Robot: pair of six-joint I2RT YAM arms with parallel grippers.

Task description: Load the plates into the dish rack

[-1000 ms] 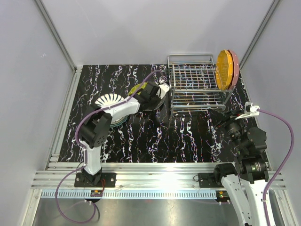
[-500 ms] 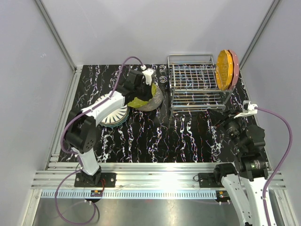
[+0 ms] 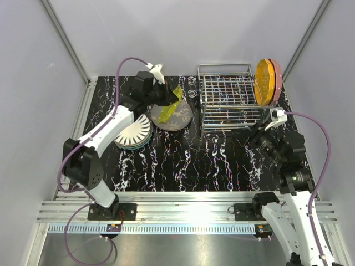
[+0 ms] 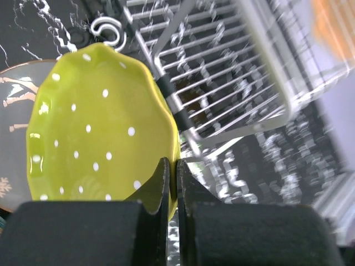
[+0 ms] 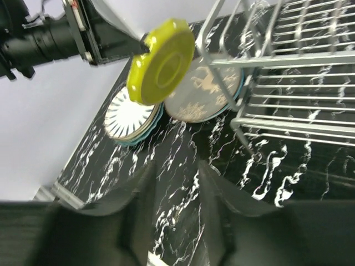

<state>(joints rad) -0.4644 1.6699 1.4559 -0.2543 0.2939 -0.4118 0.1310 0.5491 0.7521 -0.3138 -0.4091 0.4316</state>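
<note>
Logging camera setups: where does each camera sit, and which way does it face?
Top external: overhead behind the bases, looking down on black marbled table; left arm, right arm show.
Left wrist: faces chrome wire dish rack; left gripper pinches yellow-green dotted plate.
Right wrist: faces leftward across table; right gripper open.
All share that plate.

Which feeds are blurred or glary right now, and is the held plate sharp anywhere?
Left wrist: yellow-green plate sharp, dish rack behind it smeared. Right wrist: that plate blurred, right tool dark and out of focus. Top external: sharp, glare on the front rail.
</note>
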